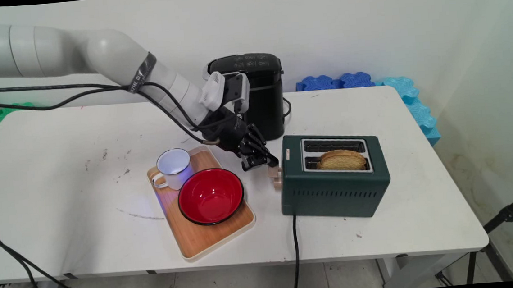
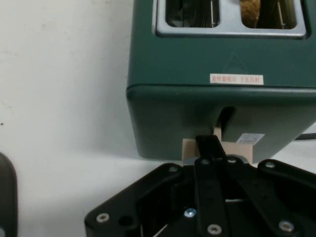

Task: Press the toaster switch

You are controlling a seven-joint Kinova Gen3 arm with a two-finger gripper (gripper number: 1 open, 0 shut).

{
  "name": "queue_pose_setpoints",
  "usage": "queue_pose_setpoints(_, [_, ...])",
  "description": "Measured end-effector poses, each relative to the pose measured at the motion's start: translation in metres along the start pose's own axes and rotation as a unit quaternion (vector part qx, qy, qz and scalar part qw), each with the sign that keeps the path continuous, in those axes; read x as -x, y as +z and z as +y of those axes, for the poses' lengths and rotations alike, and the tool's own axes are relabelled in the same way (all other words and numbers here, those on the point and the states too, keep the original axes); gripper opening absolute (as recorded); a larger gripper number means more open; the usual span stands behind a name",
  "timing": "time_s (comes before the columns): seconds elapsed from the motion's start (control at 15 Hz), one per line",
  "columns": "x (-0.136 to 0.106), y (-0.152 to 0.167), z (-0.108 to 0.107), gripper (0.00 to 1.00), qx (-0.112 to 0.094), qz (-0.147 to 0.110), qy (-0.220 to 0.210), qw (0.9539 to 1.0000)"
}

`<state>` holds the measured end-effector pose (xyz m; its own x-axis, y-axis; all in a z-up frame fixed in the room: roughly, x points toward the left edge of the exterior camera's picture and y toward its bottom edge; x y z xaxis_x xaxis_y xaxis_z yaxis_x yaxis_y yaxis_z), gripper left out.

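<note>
At the green toaster's (image 1: 335, 187) left end, my gripper (image 1: 270, 164) sits on its wooden lever (image 1: 277, 178), jaws seemingly pressed together.

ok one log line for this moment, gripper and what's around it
gripper: shut, on toaster lever | toaster: bread in near slot | tray: mug, red bowl

Main view looks down from the table's (image 1: 65, 247) near side toward 12 o'clock. Hand view sits close on the toaster (image 1: 334, 174) (image 2: 222, 64), shared by both.
</note>
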<state>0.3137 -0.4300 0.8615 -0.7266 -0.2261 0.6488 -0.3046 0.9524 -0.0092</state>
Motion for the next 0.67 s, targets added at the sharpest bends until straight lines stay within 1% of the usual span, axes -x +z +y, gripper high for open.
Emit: queue_pose_setpoints(0.67, [0.0066, 0.0055, 0.0041, 0.00, 0.004, 0.002, -0.010, 0.9999])
